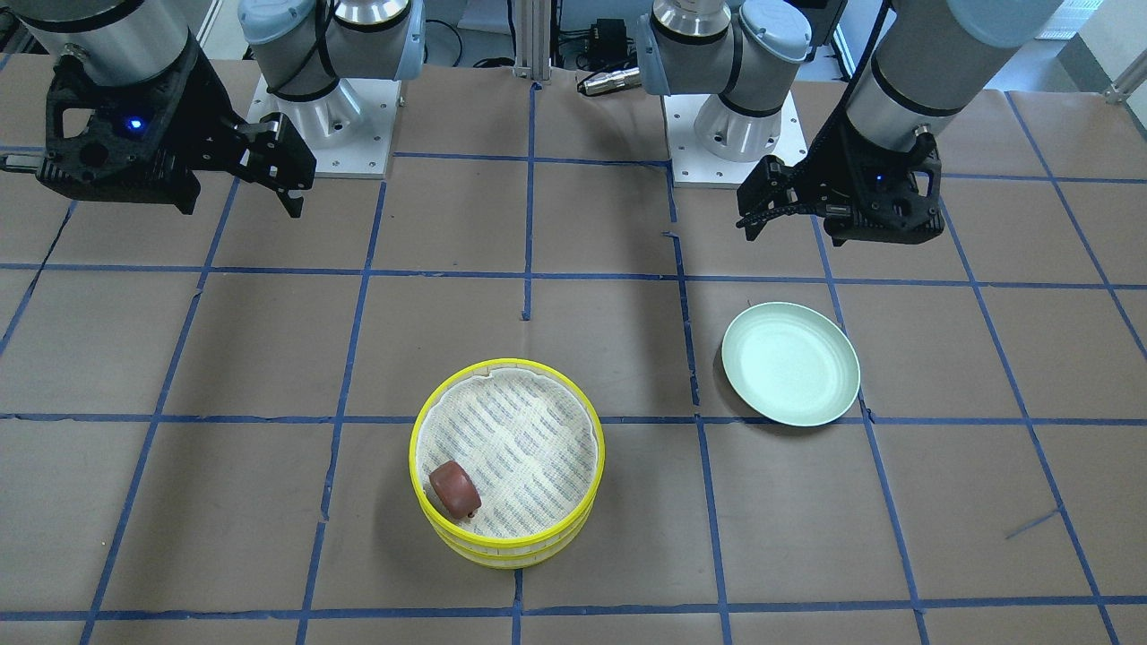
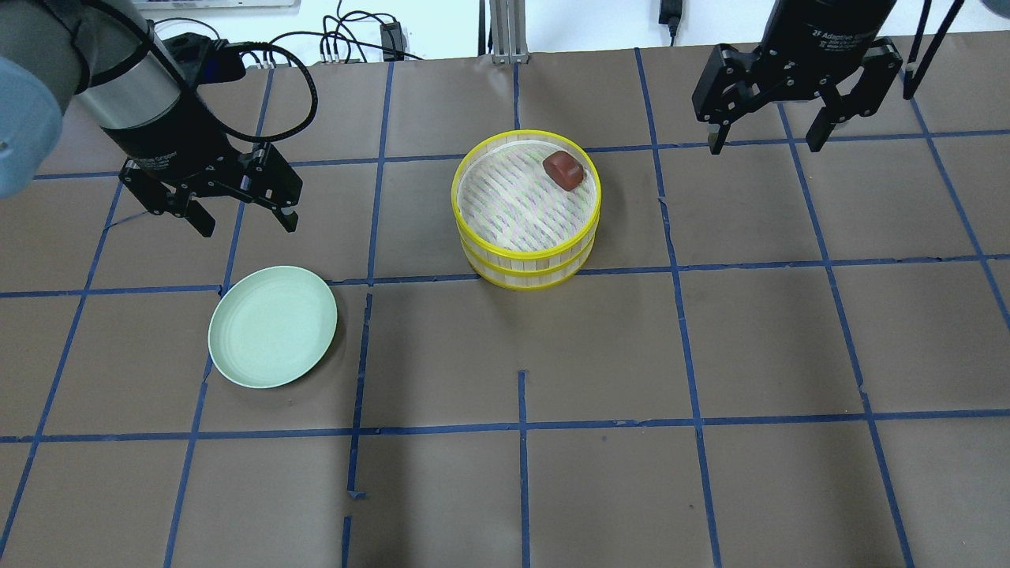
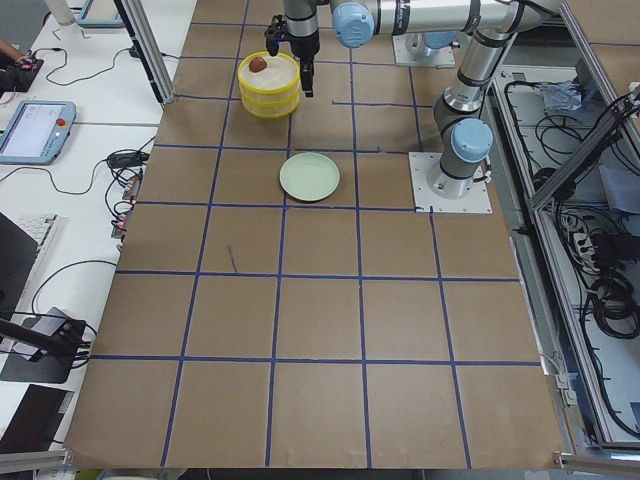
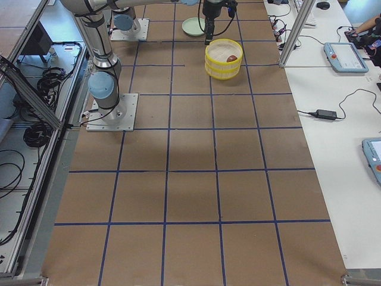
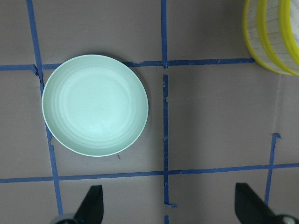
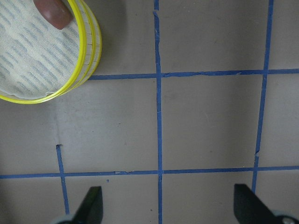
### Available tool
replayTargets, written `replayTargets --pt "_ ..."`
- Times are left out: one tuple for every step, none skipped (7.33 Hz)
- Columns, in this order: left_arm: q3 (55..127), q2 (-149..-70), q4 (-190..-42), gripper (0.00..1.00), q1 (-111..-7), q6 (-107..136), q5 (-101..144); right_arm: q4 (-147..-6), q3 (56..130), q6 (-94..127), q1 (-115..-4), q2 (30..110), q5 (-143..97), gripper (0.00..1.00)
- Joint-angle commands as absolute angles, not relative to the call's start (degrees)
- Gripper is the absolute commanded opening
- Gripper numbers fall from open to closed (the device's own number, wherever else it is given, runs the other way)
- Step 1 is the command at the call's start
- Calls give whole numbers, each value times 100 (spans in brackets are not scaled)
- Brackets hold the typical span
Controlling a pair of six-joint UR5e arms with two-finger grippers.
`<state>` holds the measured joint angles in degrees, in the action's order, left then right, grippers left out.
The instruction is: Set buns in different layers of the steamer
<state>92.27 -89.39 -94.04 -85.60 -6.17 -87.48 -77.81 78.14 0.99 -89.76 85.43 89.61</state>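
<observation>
The steamer (image 2: 580, 237) is two stacked yellow-rimmed trays in the middle of the table. The reddish-brown bun (image 2: 562, 170) lies in the top tray against its rim; it also shows in the front view (image 1: 454, 488) and the right wrist view (image 6: 53, 11). The white bun is hidden. My left gripper (image 2: 248, 227) is open and empty, hovering above the table beside the pale green plate (image 2: 272, 326). My right gripper (image 2: 764, 146) is open and empty, raised well to the right of the steamer. The steamer rim (image 6: 88, 46) sits at the right wrist view's top left.
The green plate (image 5: 95, 105) has nothing on it and lies left of the steamer (image 5: 271, 37) in the left wrist view. Brown paper with blue tape lines covers the table. The arm bases stand at the robot's side (image 1: 323, 116).
</observation>
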Motion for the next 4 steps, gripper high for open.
replayTargets --pt "9272 -8851 -9396 100 -8718 -641 -8789 -7796 7822 123 -8974 8543 8956 100" --pt "9290 -8833 -9335 100 -8719 -772 -8806 -7796 7822 123 -8982 8543 8956 100" --pt "9290 -8824 -9343 100 -8719 -869 -8824 -7883 7814 106 -8974 8543 8965 100" --pt "9290 -8833 -9334 100 -8684 -931 -8807 -8136 7831 88 -8982 8543 8982 100"
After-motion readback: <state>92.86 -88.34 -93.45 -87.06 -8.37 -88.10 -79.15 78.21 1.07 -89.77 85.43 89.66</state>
